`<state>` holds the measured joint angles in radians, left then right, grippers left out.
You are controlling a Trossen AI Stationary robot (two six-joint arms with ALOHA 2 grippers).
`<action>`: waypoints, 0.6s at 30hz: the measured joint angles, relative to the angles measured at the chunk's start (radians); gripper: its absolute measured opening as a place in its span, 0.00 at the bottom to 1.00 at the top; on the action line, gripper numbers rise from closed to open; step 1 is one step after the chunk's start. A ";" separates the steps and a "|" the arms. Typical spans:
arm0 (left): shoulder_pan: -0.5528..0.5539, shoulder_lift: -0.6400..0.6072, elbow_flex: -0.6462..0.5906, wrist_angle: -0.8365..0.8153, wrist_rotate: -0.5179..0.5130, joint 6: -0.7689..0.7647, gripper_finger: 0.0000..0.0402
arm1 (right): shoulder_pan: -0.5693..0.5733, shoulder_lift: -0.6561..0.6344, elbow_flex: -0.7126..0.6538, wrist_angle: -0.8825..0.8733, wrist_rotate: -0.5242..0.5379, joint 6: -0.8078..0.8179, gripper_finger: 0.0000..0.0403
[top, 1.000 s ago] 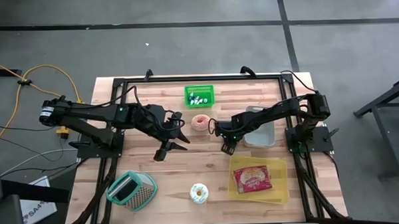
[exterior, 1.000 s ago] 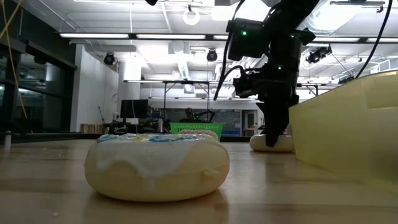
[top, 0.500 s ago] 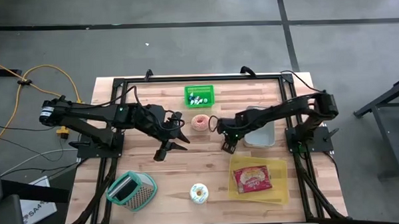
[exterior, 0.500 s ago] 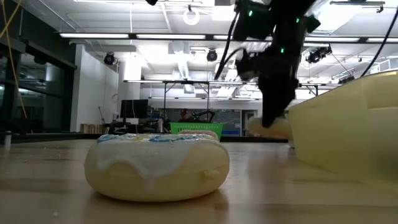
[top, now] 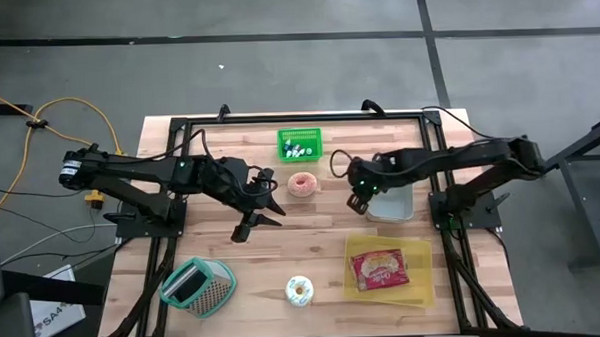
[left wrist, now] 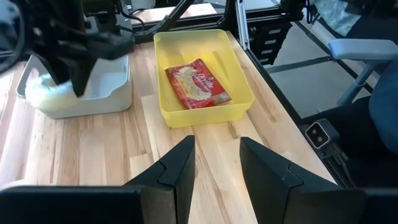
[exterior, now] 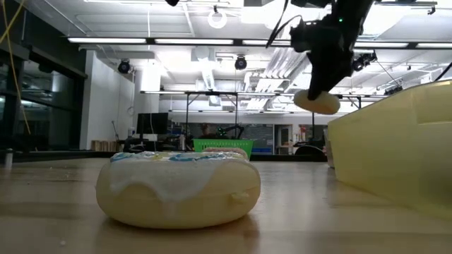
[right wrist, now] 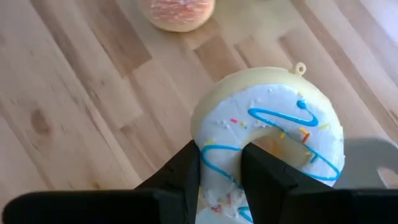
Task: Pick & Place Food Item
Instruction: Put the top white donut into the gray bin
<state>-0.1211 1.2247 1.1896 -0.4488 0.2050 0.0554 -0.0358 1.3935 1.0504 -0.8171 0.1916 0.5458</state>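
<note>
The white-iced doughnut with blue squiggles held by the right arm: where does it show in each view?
High view: hidden beneath the right gripper, beside the grey tray.
Low view: upper right, the doughnut hanging in the air under the dark arm.
Left wrist view: not identifiable.
Right wrist view: centre, clamped between the fingers.
Shared landmark: the pink doughnut on the table.

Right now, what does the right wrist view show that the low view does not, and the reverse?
Only the right wrist view shows the blue icing lines and sprinkles on the held white-iced donut, and the pink-frosted donut on the wooden table beneath. Only the low view shows the second white-iced donut resting in front, the green basket and the yellow bin. Both show the right tool gripping the donut, lifted clear of the table.
</note>
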 joint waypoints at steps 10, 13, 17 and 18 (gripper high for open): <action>0.000 0.000 0.000 0.000 0.000 0.000 0.30 | -0.013 -0.034 -0.006 -0.172 0.012 0.120 0.24; 0.000 0.000 0.000 0.000 0.000 0.000 0.30 | -0.013 -0.033 -0.026 -0.171 0.002 0.126 0.24; 0.000 0.000 0.000 -0.001 0.000 0.000 0.30 | -0.025 -0.039 -0.051 -0.174 -0.011 0.139 0.24; 0.000 0.000 0.000 -0.001 0.000 0.000 0.30 | -0.033 -0.041 -0.060 -0.174 -0.018 0.138 0.24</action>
<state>-0.1211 1.2247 1.1896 -0.4496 0.2054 0.0559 -0.0685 1.3530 0.9907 -0.9908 0.1737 0.6842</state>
